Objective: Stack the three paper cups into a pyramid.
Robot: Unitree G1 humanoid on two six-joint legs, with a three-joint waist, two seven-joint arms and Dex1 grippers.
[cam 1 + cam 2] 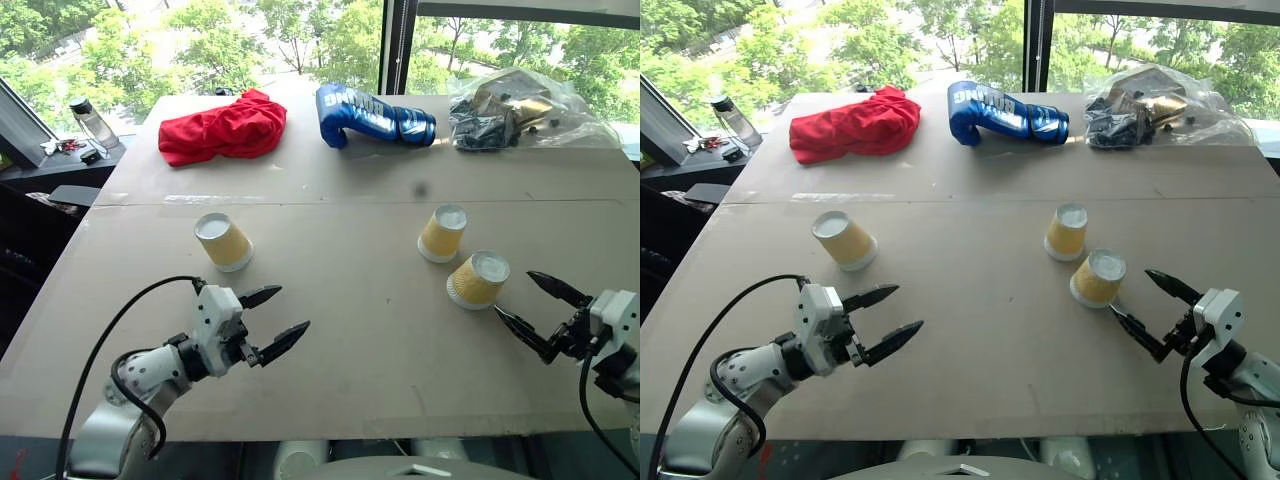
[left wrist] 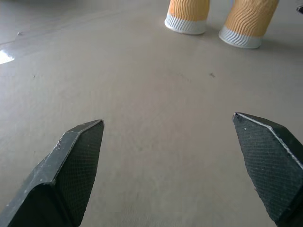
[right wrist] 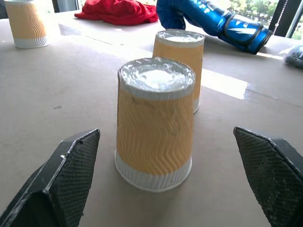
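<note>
Three yellow-tan paper cups stand upside down on the table, apart from each other. One cup (image 1: 224,241) is at the left. A second cup (image 1: 443,233) is at the right, and a third cup (image 1: 478,279) stands just in front of it. My right gripper (image 1: 532,309) is open near the table's right front, its fingers pointing at the third cup (image 3: 155,124), close to it but apart. My left gripper (image 1: 277,318) is open with nothing in it, in front of the left cup, pointing across the table toward the two right cups (image 2: 187,15).
At the table's far edge lie a red cloth (image 1: 222,128), a blue boxing glove (image 1: 372,116) and a clear plastic bag (image 1: 520,112) of dark parts. A bottle (image 1: 92,122) stands on a side surface at the far left. A seam crosses the brown tabletop (image 1: 350,320).
</note>
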